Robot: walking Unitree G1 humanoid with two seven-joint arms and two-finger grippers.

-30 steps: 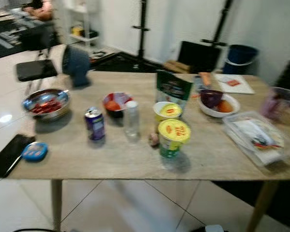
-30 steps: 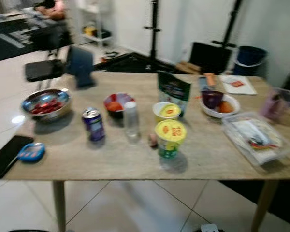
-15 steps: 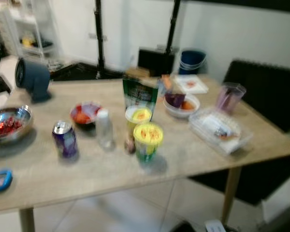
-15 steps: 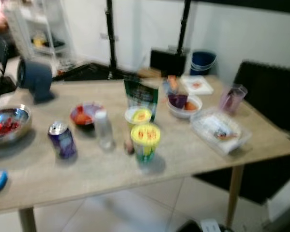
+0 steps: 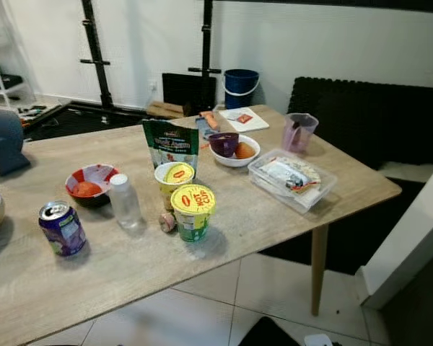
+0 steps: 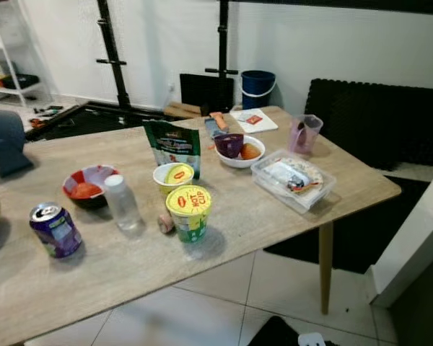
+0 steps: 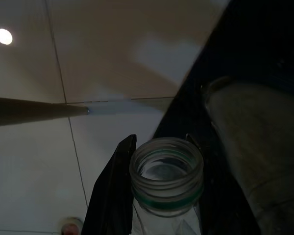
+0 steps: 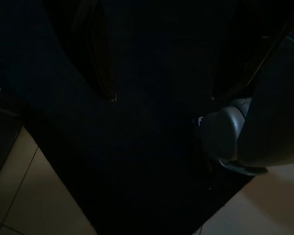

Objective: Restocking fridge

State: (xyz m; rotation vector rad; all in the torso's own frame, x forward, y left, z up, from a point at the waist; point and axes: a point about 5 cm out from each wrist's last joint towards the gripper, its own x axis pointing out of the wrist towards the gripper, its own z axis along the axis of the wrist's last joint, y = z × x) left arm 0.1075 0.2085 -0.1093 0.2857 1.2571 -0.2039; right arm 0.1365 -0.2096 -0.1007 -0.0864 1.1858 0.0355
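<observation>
— Which way does the glass bottle point?
— Its open, threaded mouth faces the left wrist camera, so its long axis runs along the fingers of the left gripper. They are clamped on either side of its neck, above pale floor tiles.
— And the table?
— The wooden table has a free near edge and a bare right corner, with open tiled floor in front of and beside it. On it stand a purple can, a small clear bottle, two yellow-lidded cups, a green pouch, a red bowl, a white bowl, a clear lidded box and a pink jug.
— The right gripper?
— Its wrist view is too dark; I cannot tell how the fingers stand.
</observation>
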